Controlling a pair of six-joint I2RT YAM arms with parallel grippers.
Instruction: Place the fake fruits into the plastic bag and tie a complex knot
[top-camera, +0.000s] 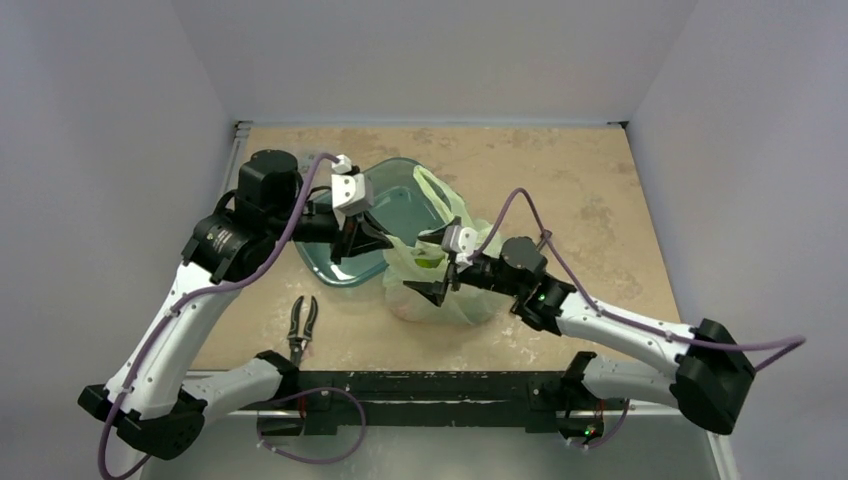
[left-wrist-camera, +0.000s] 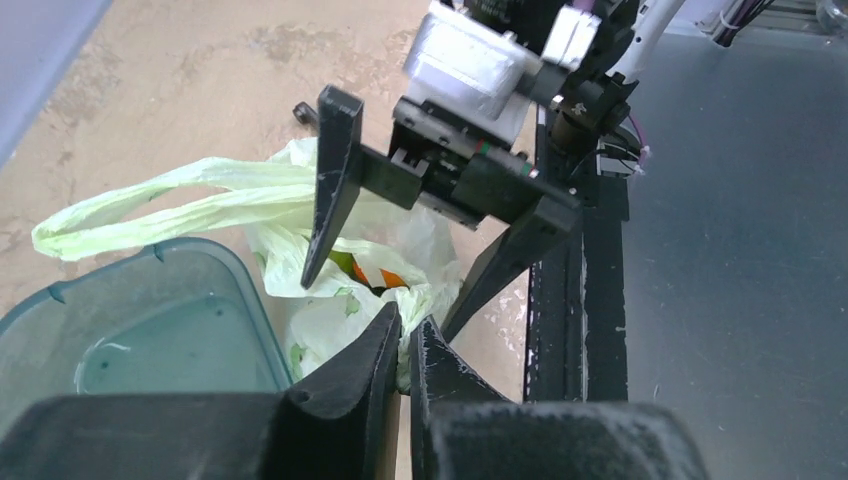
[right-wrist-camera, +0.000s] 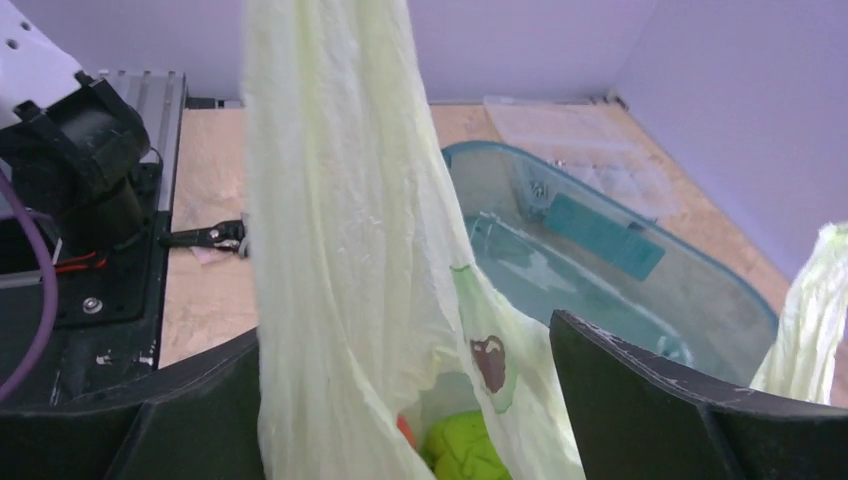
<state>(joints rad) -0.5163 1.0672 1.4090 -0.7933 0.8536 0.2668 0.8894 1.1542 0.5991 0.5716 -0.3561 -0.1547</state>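
framing the released right pincer (left-wrist-camera: 372, 302), left wrist shows fake fruits (left-wrist-camera: 378, 276); left pincer (left-wrist-camera: 405, 326) clenched.

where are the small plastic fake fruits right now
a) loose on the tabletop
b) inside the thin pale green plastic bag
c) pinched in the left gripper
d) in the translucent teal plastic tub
b, green and orange fake fruits show down in the open mouth of the thin pale green plastic bag, while no fruit shows in the translucent teal plastic tub beside it
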